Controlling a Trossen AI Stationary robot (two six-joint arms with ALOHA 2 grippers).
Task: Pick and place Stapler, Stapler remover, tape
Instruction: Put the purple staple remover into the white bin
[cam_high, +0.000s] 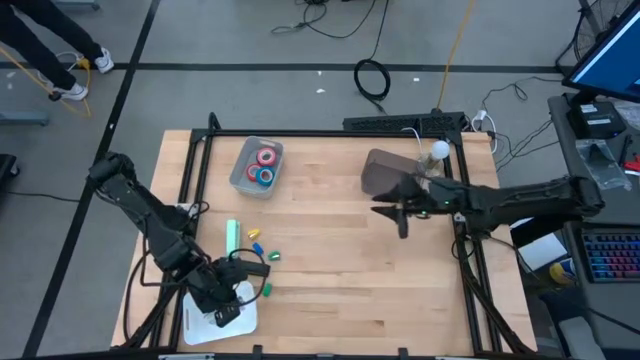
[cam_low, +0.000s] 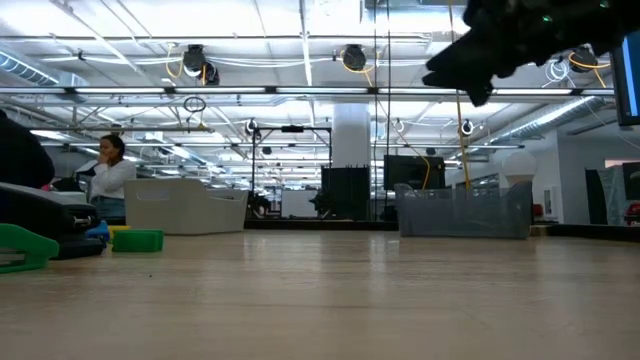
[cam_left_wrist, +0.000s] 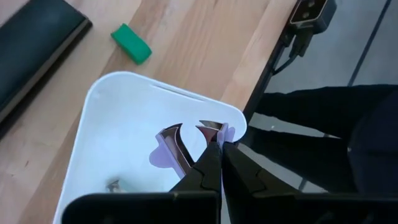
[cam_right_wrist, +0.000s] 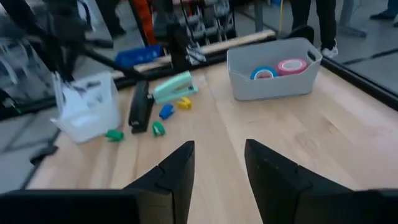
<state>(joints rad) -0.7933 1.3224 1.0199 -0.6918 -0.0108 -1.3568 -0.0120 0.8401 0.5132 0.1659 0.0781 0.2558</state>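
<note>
The tape rolls (cam_high: 265, 166), red and blue with pale centres, are seen lying inside a grey bin (cam_high: 243, 176) near the far edge of the bench (cam_high: 330, 270); the same bin (cam_right_wrist: 273, 84) is shown in the right wrist view with a blue and a pink-red roll (cam_right_wrist: 291, 65) in it. A black stapler (cam_right_wrist: 139, 107) and a pale green stapler (cam_high: 232, 236) are laid on the bench near its left side, with small yellow, blue and green bits (cam_high: 260, 250) scattered just beside them. A white container (cam_left_wrist: 124, 143) is placed at the near left corner, and a metal-clawed staple remover (cam_left_wrist: 186, 140) is pinched over it by the left tool (cam_left_wrist: 216, 163), whose fingers are pressed together on it. The right tool (cam_high: 398, 205) is held above the bench on the right, just beside a grey box (cam_high: 385, 170), with its fingers (cam_right_wrist: 177, 171) spread apart and nothing seen between them. A person (cam_low: 108, 172) is seen seated in the room behind.
</note>
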